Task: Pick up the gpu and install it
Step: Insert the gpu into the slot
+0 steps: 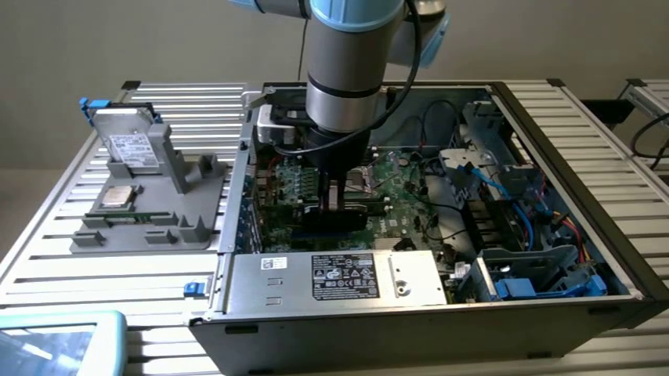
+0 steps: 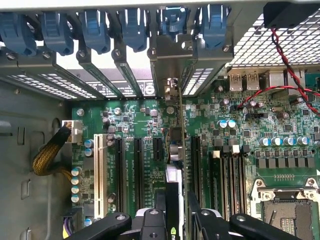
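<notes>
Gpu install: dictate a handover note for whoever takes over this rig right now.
Hand: shut on the gpu, which it holds on edge.
Where: inside the open computer case, low over the motherboard, at the expansion slots.
Done: gpu picked up and brought into the case.
Left: I cannot tell whether the card is seated in a slot, and the hand has not released it.

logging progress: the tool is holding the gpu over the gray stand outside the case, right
Not quite: the tool is holding the gpu over the motherboard inside the case, not over the gray stand; the wrist view shows it.
</notes>
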`<state>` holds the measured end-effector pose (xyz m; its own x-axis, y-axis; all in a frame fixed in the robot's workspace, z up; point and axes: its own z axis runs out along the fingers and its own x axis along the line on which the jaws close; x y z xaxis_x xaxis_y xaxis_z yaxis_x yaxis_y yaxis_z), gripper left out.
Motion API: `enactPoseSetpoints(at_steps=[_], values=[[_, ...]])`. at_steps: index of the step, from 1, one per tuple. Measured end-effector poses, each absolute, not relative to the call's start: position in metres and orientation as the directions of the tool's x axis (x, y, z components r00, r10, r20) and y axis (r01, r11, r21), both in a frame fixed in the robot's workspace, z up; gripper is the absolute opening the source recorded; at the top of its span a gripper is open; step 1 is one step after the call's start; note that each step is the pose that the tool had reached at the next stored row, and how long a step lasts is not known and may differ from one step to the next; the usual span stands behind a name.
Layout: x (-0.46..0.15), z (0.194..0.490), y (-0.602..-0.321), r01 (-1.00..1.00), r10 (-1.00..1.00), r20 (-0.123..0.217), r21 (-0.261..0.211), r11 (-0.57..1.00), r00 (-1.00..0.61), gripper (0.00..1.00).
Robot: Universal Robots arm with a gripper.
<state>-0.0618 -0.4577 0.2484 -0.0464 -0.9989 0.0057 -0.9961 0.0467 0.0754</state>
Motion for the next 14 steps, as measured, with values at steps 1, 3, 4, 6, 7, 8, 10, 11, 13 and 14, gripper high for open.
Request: enactPoseSetpoints(at_steps=[1,3,4,6,7,8,10,11,13,14], values=[[-0.0618,0.2484,-0.4578,-0.996,-0.999,0.006,0.075,0.047,-0.046,0.27],[-0.0617,0.2483,-0.4581,-0.996,-0.999,0.005,0.075,0.046,-0.046,0.27],[-0.0616,0.2482,-0.4583,-0.996,-0.999,0.005,0.075,0.045,-0.045,0.27],[-0.0615,0.2481,-0.4584,-0.996,-0.999,0.005,0.075,0.044,-0.044,0.27],[-0.0615,0.2483,-0.4584,-0.996,-0.999,0.005,0.075,0.044,-0.044,0.27],[-0.0615,0.2483,-0.4585,-0.996,-0.999,0.006,0.075,0.044,-0.044,0.27],[-0.0615,0.2484,-0.4585,-0.996,-0.999,0.006,0.075,0.044,-0.044,0.27],[-0.0615,0.2484,-0.4585,-0.996,-0.999,0.006,0.075,0.044,-0.043,0.27],[-0.0615,0.2484,-0.4585,-0.996,-0.999,0.006,0.075,0.044,-0.043,0.27],[-0.0615,0.2484,-0.4585,-0.996,-0.999,0.006,0.075,0.044,-0.043,0.27]])
